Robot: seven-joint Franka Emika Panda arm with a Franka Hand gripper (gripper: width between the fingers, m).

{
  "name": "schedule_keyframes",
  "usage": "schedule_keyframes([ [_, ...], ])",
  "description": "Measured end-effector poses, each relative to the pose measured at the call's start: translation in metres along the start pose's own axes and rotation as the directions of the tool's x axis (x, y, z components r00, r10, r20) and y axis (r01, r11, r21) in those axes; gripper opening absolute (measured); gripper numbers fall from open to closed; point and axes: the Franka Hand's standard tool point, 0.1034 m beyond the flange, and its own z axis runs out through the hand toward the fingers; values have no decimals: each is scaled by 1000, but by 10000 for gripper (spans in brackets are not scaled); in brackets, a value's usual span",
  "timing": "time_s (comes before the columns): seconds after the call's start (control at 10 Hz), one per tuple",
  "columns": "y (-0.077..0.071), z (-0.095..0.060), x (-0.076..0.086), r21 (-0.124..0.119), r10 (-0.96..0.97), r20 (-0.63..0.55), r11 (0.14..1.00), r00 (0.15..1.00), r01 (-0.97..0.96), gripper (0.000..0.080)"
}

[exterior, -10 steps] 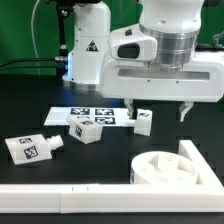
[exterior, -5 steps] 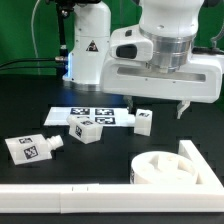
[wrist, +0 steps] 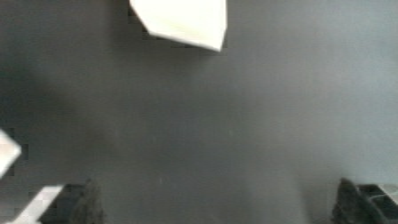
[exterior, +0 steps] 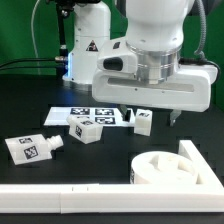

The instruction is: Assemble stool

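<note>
Stool was all in bits on the black counter [exterior: 25, 115]. The round seat [exterior: 160, 170] lay flat down at the exterior view's lower right, tucked into the corner of the white border rail [exterior: 60, 190]. I couldn't make out the sockets.

There were three legs. The far-left leg [exterior: 30, 148] was on its side, long axis running roughly across the exterior view, narrower end pointing toward that view's right and a tag face showing. The middle leg [exterior: 85, 128] sat just in front of the marker board [exterior: 95, 113], tags on two faces, but it looked so blocky I couldn't tell which way it pointed. The third leg [exterior: 143, 121] was by the board's right end and seemed to stand more or less upright, though it was too small to be sure.

The arm [exterior: 155, 40] came down from above with the wrist slightly tilted and the hand [exterior: 152, 116] pointing mostly down over that third leg. Its fingers were spread wide and gripping nothing, one on each side of the leg in the exterior view.

In the wrist view the two dark fingertips [wrist: 68, 205] were far apart with only bare counter between them. A white piece [wrist: 178, 22], probably a leg, lay well clear of the gap.
</note>
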Motion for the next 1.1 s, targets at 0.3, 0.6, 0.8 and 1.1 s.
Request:
schedule_keyframes([
  [0.3, -1, 1, -1, -2, 1, 13, 1000, 1000, -1, 649],
  [0.6, 3, 4, -22, 14, 67, 238, 997, 969, -72, 649],
  [0.8, 10, 5, -22, -1, 80, 377, 996, 923, -85, 649],
  [1.1, 12, 17, -23, -21, 101, 484, 994, 869, -105, 649],
])
